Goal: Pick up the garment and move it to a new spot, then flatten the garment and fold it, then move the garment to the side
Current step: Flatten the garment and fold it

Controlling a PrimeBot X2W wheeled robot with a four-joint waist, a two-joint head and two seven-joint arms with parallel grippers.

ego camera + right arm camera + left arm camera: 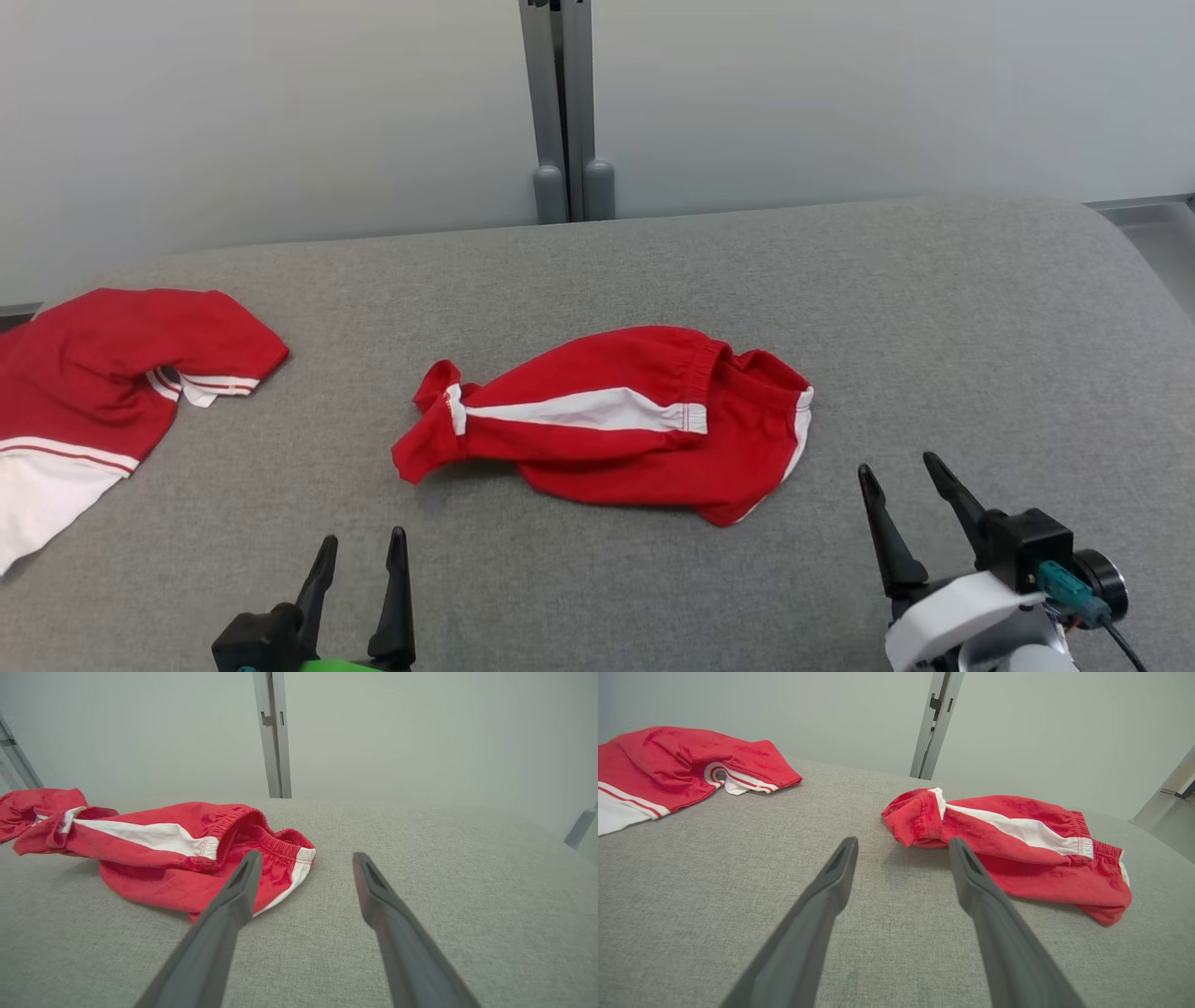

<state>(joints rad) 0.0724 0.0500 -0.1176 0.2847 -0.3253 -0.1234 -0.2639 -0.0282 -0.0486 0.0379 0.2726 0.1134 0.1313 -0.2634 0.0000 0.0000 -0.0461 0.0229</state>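
Big grey bench [934, 308] across the whole field, and the grey post [560, 112] standing behind its far edge is our marker. Well off to the post's left lies a red-and-white shirt [84, 373], half off the frame. That looks like a bystander. The piece in play, by my reading, is the pair of red shorts [616, 420] with the white side stripe, crumpled in a heap straight out in front of the post, waistband end to the post's right, a twisted leg to its left.

Now the left claw [364, 537], nearer the robot and left of the post's line: jaws wide apart, nothing in them. The right claw [896, 464] is the same on the post's right side, spread wide and empty.

So this is the very first step, the pick-up, not yet begun. The shorts sit between and beyond both claws, touching neither; the waistband corner is just beside the right claw, the twisted leg near the left. The next move calls for a reach forward and down, then a pinch on fabric — one layer or the bunch, hard to say.
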